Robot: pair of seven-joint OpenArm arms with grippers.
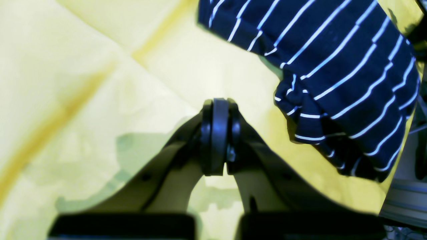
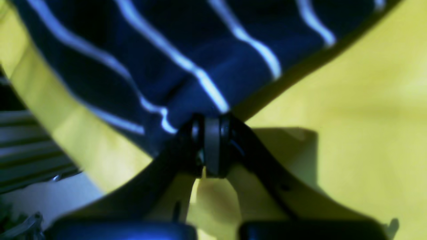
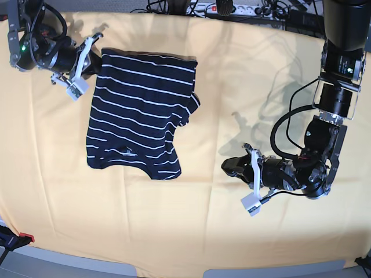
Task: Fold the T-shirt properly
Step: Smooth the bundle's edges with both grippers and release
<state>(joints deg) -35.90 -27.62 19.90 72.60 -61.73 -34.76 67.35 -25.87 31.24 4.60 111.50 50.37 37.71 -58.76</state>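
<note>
The left gripper (image 1: 218,136) fills the lower centre of the left wrist view, its two black pads pressed flat against each other with nothing between them, poised over bare yellow cloth (image 1: 83,83). In the base view this gripper (image 3: 232,168) is held well above the table cover on the view's right, well apart from the garment. The T-shirt (image 3: 139,113), dark navy with thin white stripes, lies on the yellow cloth toward the upper left of the base view, partly folded into a rough upright rectangle with one short sleeve (image 3: 191,107) jutting from its right edge. In the left wrist view the T-shirt occupies the upper right corner, with a bunched, wrinkled fold at its near edge. The right gripper (image 3: 91,61) is at the upper left corner of the garment in the base view. In the right wrist view its jaws are closed, with the tips (image 2: 210,128) meeting the striped fabric edge; the blur prevents confirming whether fabric is pinched between them. Cables and a power strip (image 3: 232,8) run along the far table edge.
</note>
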